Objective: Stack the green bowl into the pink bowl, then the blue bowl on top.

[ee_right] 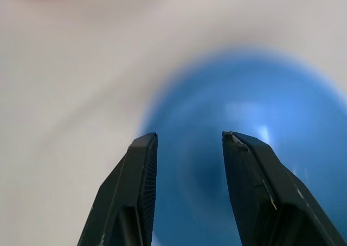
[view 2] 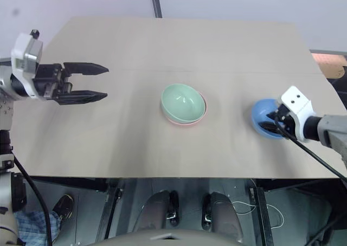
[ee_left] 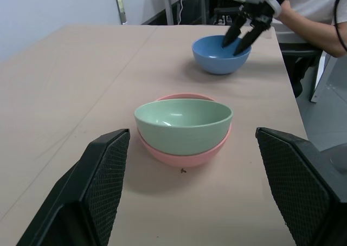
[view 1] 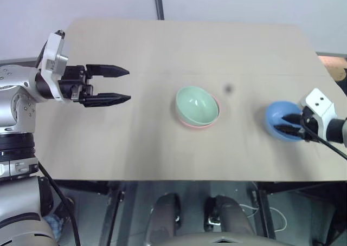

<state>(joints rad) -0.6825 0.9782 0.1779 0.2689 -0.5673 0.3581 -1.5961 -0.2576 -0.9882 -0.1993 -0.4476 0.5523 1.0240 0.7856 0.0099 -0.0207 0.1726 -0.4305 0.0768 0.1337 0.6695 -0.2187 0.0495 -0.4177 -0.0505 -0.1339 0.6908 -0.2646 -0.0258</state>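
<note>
The green bowl (view 1: 196, 105) sits nested inside the pink bowl (ee_left: 184, 154) at the middle of the table, tilted a little in it. The blue bowl (view 1: 276, 113) stands upright on the table to the right of them. My right gripper (view 1: 283, 123) reaches over the blue bowl's near-right rim, and its fingers (ee_right: 130, 192) are apart with the bowl's inside showing between them. My left gripper (view 1: 129, 84) hovers level at the left of the table, pointing toward the nested bowls, wide open with nothing in it.
The tan table (view 1: 135, 148) ends close in front of me and at the right behind the blue bowl. A small dark spot (view 1: 228, 88) in my left eye's view is a smudge on the lens. A person's arm (ee_left: 314, 24) rests beyond the right end.
</note>
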